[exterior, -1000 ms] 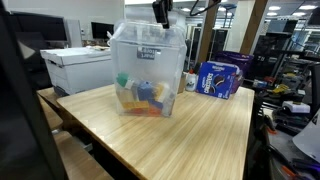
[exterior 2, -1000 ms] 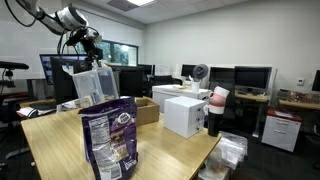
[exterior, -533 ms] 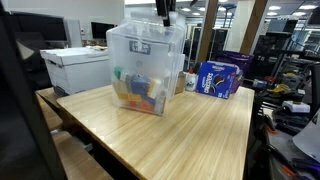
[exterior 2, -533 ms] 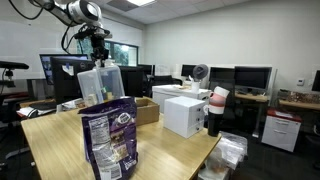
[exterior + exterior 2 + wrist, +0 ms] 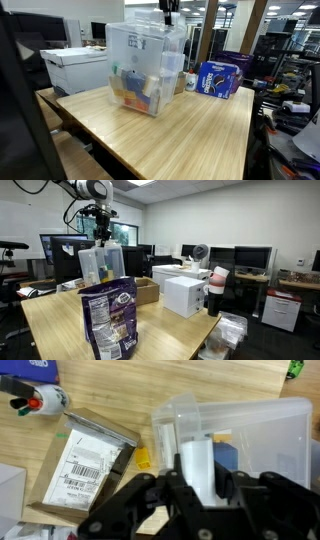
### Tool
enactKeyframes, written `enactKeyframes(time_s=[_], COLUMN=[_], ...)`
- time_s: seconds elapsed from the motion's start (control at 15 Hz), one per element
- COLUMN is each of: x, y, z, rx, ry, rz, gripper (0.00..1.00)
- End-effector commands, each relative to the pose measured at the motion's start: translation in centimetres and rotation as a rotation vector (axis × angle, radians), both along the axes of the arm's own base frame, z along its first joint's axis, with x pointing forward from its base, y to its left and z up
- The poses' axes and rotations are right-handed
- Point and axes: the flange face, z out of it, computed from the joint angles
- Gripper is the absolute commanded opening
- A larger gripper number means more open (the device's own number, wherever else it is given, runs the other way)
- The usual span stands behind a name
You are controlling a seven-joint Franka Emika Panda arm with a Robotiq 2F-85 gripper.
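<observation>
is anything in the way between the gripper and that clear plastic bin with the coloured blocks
Nothing visible does: the gripper is closed on the upper rim of the clear plastic bin, its wall pinched between the jaws in the wrist view. The bin is tilted over the wooden table.

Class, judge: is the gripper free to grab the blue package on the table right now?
Probably not: the gripper is shut on the wall of the clear bin, so its jaws are taken; the blue package lies apart beside it.
</observation>
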Motion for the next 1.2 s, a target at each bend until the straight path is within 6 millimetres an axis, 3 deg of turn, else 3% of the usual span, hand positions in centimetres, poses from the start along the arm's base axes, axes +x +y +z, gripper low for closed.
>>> enactKeyframes(time_s=[0.0, 0.33, 0.6, 0.87, 1.13], x=[-0.7, -1.8, -3.1, -4.8, -6.2], y=[-1.4, -2.5, -3.7, -4.8, -4.5], z=[-1.7, -5.2, -7.4, -8.4, -7.7], rx=[0.167, 0.406, 0.455, 0.445, 0.422], ry=[0.027, 0.094, 0.103, 0.099, 0.076], rz=[-0.035, -0.13, -0.193, -0.229, -0.228], gripper=[0.06, 0.06, 0.06, 0.06, 0.06])
